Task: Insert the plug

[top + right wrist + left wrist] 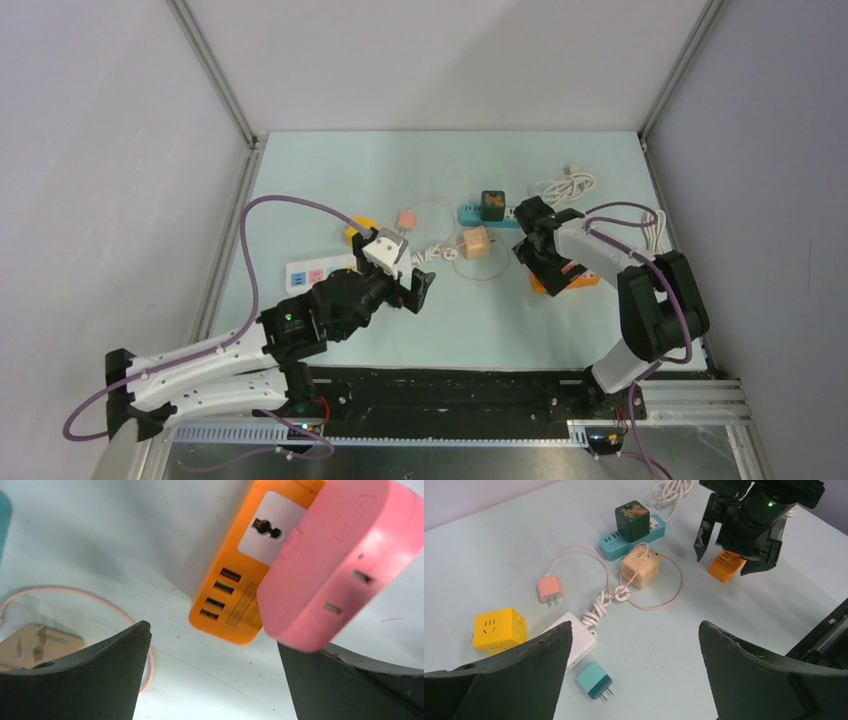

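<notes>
Pink plug (pixel 340 560): only the right wrist view is showing it clearly, sitting on the orange power strip (pixel 240 590). Overhead, the right tool (pixel 540 252) is partly hiding it, hanging low over the strip with jaws spread wide, gripping nothing. Well left of the strip, the left tool (pixel 420 288) is hovering fully spread, empty.
</notes>
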Robot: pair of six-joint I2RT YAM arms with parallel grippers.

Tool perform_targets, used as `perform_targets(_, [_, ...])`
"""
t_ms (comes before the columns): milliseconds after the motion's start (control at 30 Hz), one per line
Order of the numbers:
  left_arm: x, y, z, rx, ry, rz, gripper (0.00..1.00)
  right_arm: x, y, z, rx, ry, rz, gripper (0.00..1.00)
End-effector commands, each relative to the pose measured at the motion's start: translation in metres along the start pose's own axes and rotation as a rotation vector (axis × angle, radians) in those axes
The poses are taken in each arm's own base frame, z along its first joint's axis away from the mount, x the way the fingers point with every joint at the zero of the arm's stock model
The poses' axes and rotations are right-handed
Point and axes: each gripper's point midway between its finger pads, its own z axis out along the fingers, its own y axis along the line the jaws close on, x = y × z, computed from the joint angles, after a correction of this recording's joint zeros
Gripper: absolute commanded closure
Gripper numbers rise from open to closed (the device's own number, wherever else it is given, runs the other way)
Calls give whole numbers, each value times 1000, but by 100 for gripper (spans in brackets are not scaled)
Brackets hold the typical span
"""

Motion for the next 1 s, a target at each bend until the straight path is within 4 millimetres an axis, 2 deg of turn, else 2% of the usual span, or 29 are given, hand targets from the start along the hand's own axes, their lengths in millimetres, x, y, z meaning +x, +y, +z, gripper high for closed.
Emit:
perform_targets(0, [-21,7,-5,-26,-49,-45,0,-9,16,-35,-117,-25,13,1])
perform_targets(167, [-18,10,-5,-52,-36,-85,0,-2,13,-63,-180,-34,-23,1])
perform_targets(300, [-12,14,-1,-49,2,-193,0,9,15,-87,-261,-65,-122,2])
perform_targets(400, [6,33,6,-109,65,-332,0,19,22,-112,-365,-127,-225,5])
perform_targets(533, [50,52,12,-204,166,-457,0,33,38,-139,-521,-154,-372,9])
perform_targets(633, [87,59,14,-275,273,-492,0,42,41,-148,-599,-120,-420,11])
perform_targets(767, [119,65,20,-348,360,-504,0,56,51,-164,-740,-69,-474,13])
perform_targets(833, [129,71,25,-386,392,-502,0,65,55,-169,-793,-40,-505,13])
perform_targets(867, [128,73,27,-392,397,-504,0,70,58,-172,-821,-23,-524,13])
perform_targets(900, [132,84,29,-425,411,-504,0,74,59,-172,-828,-13,-540,13])
perform_targets(967, [128,104,33,-468,405,-534,0,84,65,-176,-878,10,-590,14])
